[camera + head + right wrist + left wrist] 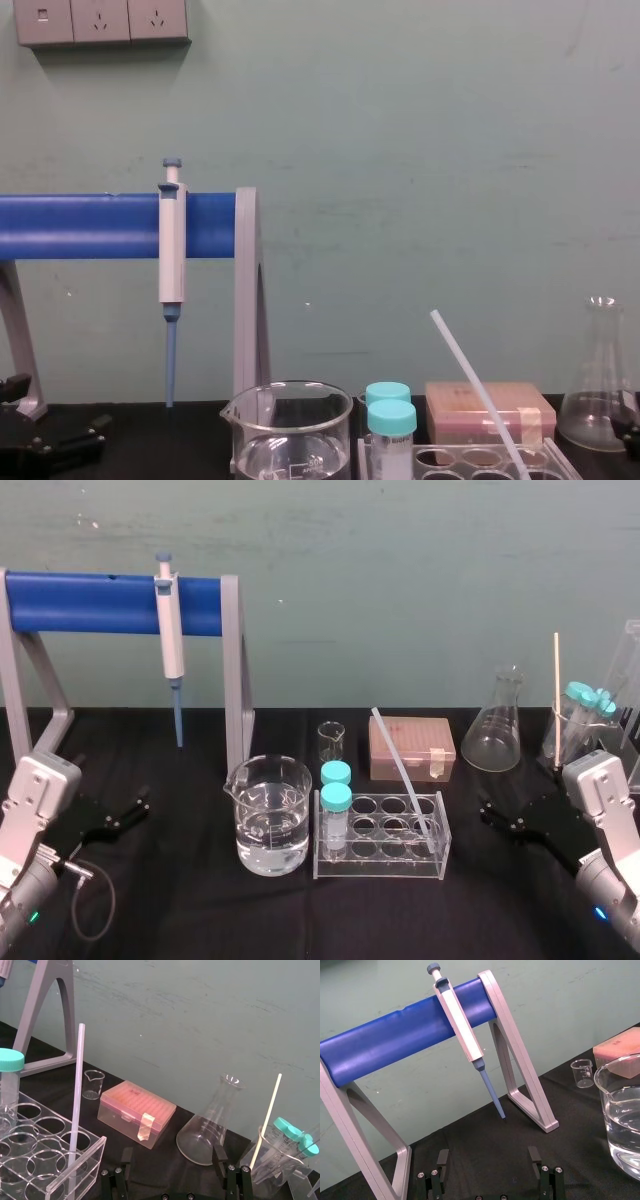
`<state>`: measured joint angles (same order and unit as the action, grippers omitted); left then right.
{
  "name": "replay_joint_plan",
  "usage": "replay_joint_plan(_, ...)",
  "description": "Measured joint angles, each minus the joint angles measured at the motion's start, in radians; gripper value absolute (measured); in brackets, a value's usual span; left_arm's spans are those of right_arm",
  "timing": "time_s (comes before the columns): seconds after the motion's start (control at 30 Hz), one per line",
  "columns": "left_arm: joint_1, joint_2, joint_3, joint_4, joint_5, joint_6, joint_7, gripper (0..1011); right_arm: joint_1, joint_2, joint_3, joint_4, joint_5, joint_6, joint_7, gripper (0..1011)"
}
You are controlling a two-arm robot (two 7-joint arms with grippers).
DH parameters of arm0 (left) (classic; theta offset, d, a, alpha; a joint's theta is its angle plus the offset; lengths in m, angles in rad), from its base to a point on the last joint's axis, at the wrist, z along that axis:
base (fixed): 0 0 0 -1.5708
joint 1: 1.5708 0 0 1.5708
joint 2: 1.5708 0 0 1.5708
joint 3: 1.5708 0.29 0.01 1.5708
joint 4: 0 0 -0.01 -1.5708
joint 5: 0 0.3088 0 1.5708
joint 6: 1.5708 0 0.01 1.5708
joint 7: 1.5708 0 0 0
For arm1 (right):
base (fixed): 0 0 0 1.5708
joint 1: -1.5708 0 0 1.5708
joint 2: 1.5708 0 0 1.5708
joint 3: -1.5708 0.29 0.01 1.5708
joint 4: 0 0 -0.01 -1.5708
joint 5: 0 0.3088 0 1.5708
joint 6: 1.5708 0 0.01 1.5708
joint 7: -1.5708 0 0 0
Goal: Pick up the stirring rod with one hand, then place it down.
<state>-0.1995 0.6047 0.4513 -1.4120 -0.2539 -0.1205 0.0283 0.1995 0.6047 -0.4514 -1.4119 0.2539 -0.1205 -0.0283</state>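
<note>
The black table (180,880) bears a stand (236,670), beaker (268,815), tube rack (380,838), pink box (411,748) and flask (493,728).

Silver arms (35,790), blk jaws, grey cable (111,900)

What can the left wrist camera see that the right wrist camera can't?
Left wrist view, not the right: the whole pipette hanging on the blue bar, the big beaker of water, and the open left gripper. Right wrist view, not the left: the stirring rod leaning in the tube rack, the flask, the teal-capped tubes, and the open right gripper. Both: the small beaker, the pink box and the grey stand leg.
</note>
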Motion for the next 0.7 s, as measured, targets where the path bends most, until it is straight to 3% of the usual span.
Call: replay_joint_plan(0.7,0.0,0.0,0.0,0.0,0.0,0.0,0.0,1000,0.0,0.0,0.0,0.0,0.0,0.0,0.0,1000)
